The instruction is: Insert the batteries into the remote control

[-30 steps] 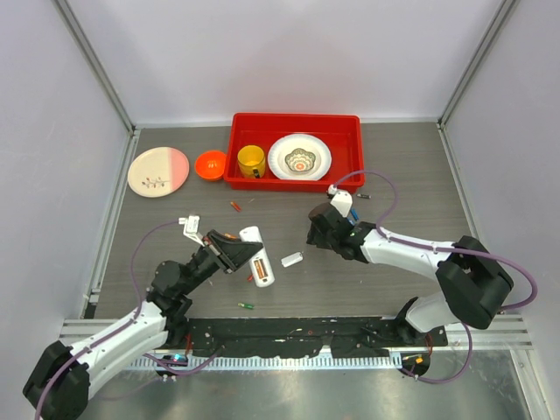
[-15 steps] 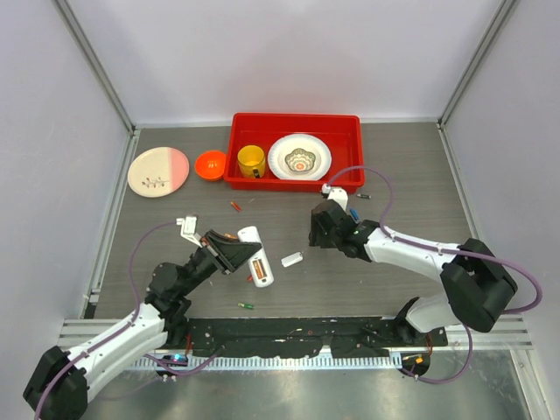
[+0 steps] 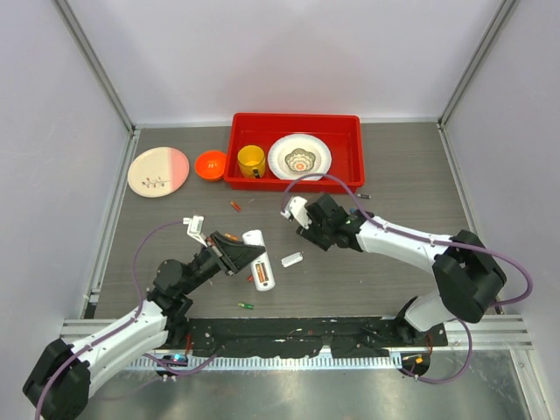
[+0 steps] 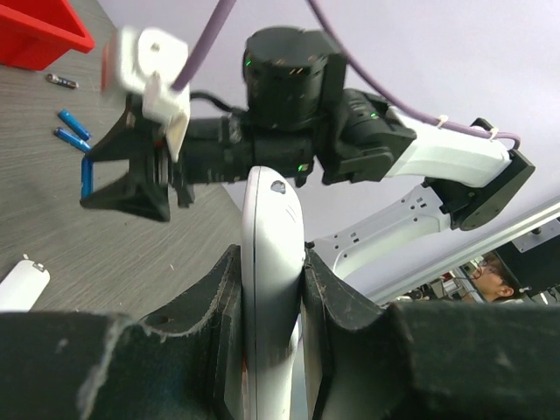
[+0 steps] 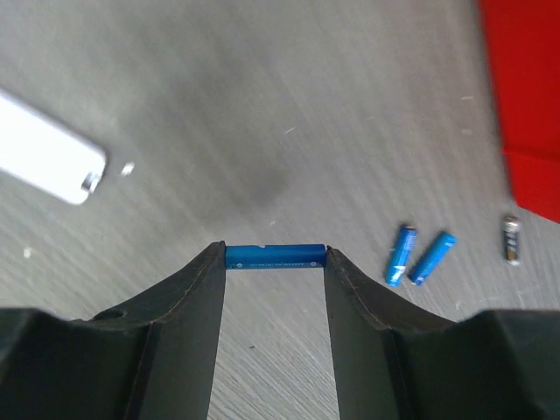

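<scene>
Left end effector [image 4: 271, 262] clamps the remote control [image 4: 273, 219] edgewise, left of centre in the top view; right end effector [image 5: 275, 262] pinches a blue battery [image 5: 262, 255] by its ends over the table [image 5: 262, 87]; two further blue batteries [image 5: 401, 255] lie lower right of that wrist view.

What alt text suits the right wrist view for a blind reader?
The right pincer grips a blue battery end to end over the grey table. Two more blue batteries lie to the right, a small white piece to the left.
</scene>
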Available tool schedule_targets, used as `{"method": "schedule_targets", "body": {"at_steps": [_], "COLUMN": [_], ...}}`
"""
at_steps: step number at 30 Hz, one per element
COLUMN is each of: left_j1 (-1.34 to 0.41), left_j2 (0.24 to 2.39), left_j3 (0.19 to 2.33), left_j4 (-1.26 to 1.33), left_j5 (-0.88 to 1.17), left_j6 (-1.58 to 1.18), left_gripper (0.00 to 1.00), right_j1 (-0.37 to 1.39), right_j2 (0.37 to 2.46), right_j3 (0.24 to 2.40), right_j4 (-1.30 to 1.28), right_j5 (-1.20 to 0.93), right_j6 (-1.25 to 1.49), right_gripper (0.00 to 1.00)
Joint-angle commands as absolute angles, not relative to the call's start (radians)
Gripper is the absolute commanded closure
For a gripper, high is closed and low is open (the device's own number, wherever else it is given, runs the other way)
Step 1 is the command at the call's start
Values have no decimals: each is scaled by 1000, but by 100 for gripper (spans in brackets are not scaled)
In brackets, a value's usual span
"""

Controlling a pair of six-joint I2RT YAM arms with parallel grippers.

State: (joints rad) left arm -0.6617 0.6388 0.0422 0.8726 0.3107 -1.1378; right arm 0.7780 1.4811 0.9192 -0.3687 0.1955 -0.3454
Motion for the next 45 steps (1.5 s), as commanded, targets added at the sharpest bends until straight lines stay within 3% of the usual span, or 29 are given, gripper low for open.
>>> {"method": "schedule_targets", "body": {"at_steps": [1, 17, 20, 23, 24, 26, 27, 28, 35, 40, 42, 43, 45], "left_j1": [-667, -678, -678, -678, -680, -681, -681, -681, -687, -687, -687, -687, -687], "left_j2": [626, 655, 655, 667, 669, 678, 681, 686, 709, 695, 695, 696, 703], "left_j3": [-41, -28, -29, -28, -28, -26, -25, -20, -8, -12, -12, -12, -11], "left_j4": [948, 956, 956, 956, 956, 956, 956, 954, 954, 936, 925, 923, 922], "left_j5": [321, 324, 319, 322, 324, 325, 325, 328, 345, 311, 296, 293, 287], "left_j6": [-1150, -1152, -1152, -1152, -1152, -1154, -1157, -1160, -1158, -1154, -1151, -1152, -1157], "left_gripper": [100, 100, 100, 100, 100, 100, 100, 100, 100, 100, 100, 100, 100], "right_j1": [766, 673, 663, 661, 660, 661, 661, 661, 660, 637, 574, 540, 441], "right_j2": [1419, 1483, 1451, 1428, 1418, 1413, 1410, 1408, 1384, 1312, 1296, 1292, 1310], "right_j3": [825, 828, 802, 772, 767, 759, 759, 762, 825, 919, 943, 934, 907], "right_j4": [-298, -339, -316, -293, -287, -278, -275, -272, -268, -92, -74, -46, 39], "right_j5": [52, -265, -261, -247, -241, -236, -232, -227, -171, 135, 176, 176, -54], "right_j6": [-632, -707, -690, -678, -672, -657, -650, -640, -551, -144, 227, 332, 566], "right_gripper": [99, 97, 87, 70, 58, 42, 25, 15, 12, 11, 11, 11, 11]}}
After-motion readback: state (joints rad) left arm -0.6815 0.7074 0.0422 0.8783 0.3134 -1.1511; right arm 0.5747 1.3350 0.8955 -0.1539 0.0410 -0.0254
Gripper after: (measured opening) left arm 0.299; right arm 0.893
